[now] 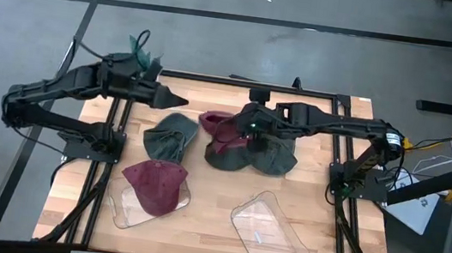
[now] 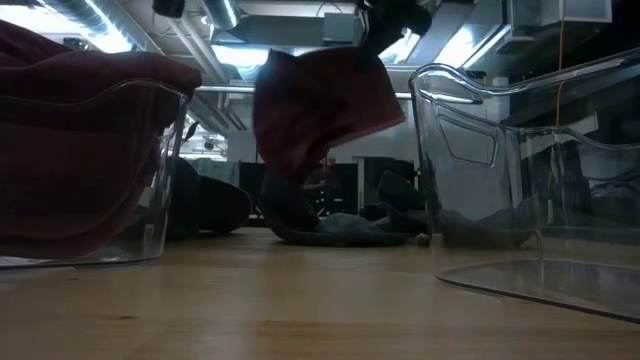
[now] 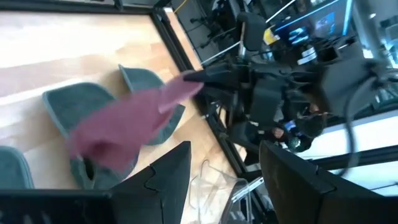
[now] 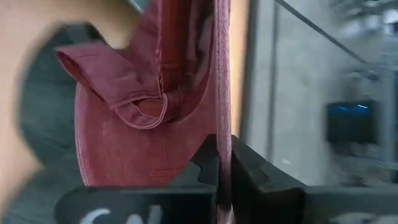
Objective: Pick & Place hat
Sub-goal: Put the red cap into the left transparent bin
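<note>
Right now the right gripper, frame centre in the high view, is pinched tight on a maroon hat; the right wrist view shows the fabric clamped between its fingers. In the low view that hat hangs off the table, top centre, above a grey hat pile. From above, the pile sits just below and right of the gripper. Another grey hat lies left of centre. A second maroon hat rests in a clear bin at lower left; an empty-looking clear bin is at lower right. Left gripper hovers upper left of centre, jaws part open, holding nothing; its fingers show apart in the left wrist view.
</note>
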You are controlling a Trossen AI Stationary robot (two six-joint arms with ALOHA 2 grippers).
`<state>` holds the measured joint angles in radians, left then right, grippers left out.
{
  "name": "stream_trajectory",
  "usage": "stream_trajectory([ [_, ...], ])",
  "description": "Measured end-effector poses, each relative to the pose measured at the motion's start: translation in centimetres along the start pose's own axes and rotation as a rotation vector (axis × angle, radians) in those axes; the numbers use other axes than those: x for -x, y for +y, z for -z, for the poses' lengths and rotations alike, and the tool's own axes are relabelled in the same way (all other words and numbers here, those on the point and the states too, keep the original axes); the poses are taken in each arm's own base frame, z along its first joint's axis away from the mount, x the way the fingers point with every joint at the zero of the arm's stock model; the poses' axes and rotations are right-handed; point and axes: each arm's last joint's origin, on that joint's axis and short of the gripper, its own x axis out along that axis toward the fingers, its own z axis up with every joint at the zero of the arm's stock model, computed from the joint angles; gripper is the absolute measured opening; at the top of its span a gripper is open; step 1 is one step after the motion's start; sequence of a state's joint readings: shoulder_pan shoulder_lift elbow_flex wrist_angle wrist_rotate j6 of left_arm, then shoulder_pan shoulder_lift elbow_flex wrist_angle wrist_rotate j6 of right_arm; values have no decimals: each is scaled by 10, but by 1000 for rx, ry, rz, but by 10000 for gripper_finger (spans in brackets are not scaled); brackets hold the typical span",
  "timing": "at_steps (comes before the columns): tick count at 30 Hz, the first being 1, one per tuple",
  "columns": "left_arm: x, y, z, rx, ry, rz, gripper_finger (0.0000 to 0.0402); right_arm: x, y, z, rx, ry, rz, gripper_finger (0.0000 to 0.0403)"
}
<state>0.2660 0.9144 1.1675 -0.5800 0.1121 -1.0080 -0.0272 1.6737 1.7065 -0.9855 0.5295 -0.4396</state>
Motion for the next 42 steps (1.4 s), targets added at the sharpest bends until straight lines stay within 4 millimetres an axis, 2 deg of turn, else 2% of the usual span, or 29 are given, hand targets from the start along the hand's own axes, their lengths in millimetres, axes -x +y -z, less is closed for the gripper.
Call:
stream_trajectory([
  [5,4,0,-1,-23,-24,2,185,-9,-8,10,7,90,81,17],
  [10,5,0,-1,-36,-30,-2,185,-16,-21,19,-14,192,238,14],
  [17,5,0,-1,-54,-32,-4,185,-29,-36,23,-105,155,202,14],
  [22,5,0,-1,-62,-33,-5,185,-52,-26,19,-109,164,101,14],
  [26,5,0,-1,-65,-35,-6,185,-71,-17,19,28,256,114,14],
  [29,5,0,-1,-70,-37,-5,185,-76,-21,23,108,319,167,14],
  [36,5,0,-1,-84,-37,-6,185,-75,-30,28,24,328,203,14],
  [39,5,0,-1,-84,-37,-6,184,-78,-25,28,24,307,151,14],
  [42,5,0,-1,-87,-37,-5,185,-87,-8,35,85,327,81,14],
])
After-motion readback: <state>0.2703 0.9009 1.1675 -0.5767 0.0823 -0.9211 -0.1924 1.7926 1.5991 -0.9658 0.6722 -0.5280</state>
